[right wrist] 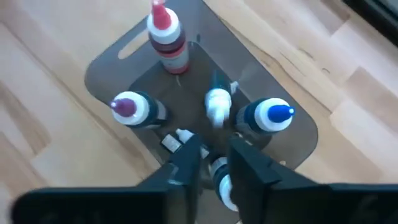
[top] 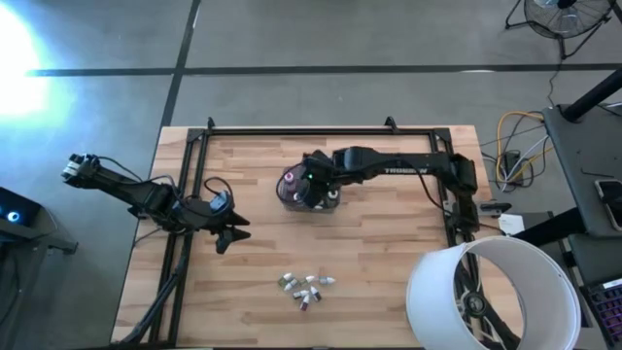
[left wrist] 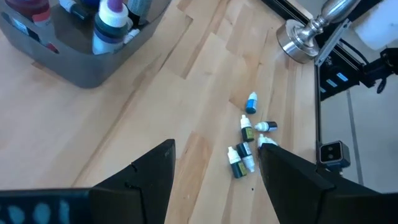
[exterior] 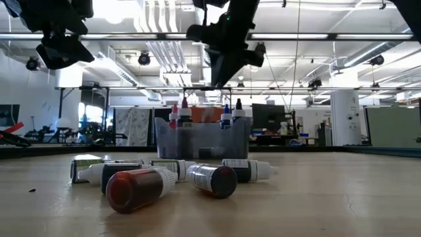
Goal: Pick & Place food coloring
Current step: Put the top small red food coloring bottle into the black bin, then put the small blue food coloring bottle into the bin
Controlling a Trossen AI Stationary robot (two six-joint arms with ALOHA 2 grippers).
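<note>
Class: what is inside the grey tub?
The grey tub holds upright dropper bottles: red-capped, purple-capped, blue-capped. The right gripper covers part of its floor.

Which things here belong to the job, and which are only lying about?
Job: loose small bottles on the table; bottles standing in the grey tub; right gripper above the tub; left gripper waiting, open.
Not job: white bucket, cables, fan.

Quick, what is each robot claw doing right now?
Left gripper: open, holding nothing.
Right gripper, above the tub: nearly shut; whether it is opening or closing cannot be told.
</note>
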